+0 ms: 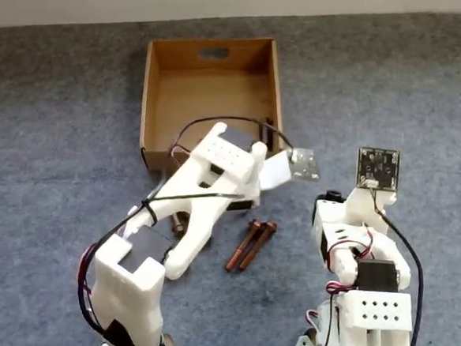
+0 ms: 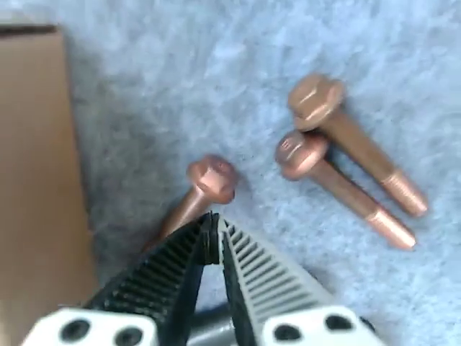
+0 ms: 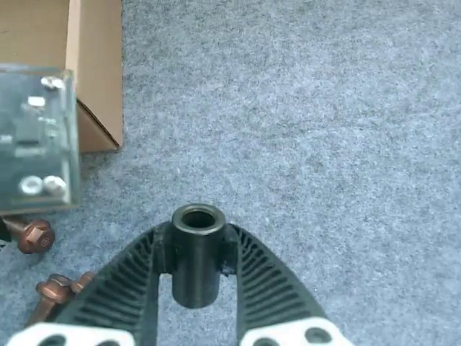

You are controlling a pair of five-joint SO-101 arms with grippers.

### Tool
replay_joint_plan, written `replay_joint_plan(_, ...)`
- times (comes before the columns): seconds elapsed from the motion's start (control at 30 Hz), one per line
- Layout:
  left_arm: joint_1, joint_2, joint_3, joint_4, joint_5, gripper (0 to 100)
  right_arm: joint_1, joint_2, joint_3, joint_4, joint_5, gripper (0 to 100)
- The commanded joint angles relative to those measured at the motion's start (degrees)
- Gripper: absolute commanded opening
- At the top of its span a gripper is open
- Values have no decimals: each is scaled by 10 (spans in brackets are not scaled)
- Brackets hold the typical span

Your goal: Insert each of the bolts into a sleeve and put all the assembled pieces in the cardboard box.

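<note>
Pinching a sleeve (image 3: pixel 196 277), the right hand (image 3: pixel 196 241) is ready. The left hand (image 2: pixel 211 234), pressed together over a bolt (image 2: pixel 211 179) at 6 o'clock of the cardboard box (image 1: pixel 148 107), must spread to grasp it

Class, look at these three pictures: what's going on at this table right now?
The right hand holds a dark sleeve; its bore is open, with no bolt in it yet. The left hand, fingers closed together, sits right at the shaft of one copper bolt lying on the grey carpet near the cardboard box. Two more bolts lie side by side on the carpet between the arms.
</note>
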State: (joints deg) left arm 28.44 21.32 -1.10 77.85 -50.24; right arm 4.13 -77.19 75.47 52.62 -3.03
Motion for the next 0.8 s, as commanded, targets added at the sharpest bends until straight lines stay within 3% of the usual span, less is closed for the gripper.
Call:
replay_joint_plan(0.0,5,-45,-9,6,-4,32,4,-8,-4,2,-2,5)
replay_joint_plan(0.17,1,-23,-10,2,-4,168,4,-8,-4,2,-2,5)
replay_joint_plan(0.77,26,112,-146,-2,-30,140,4,-8,-4,2,-2,5)
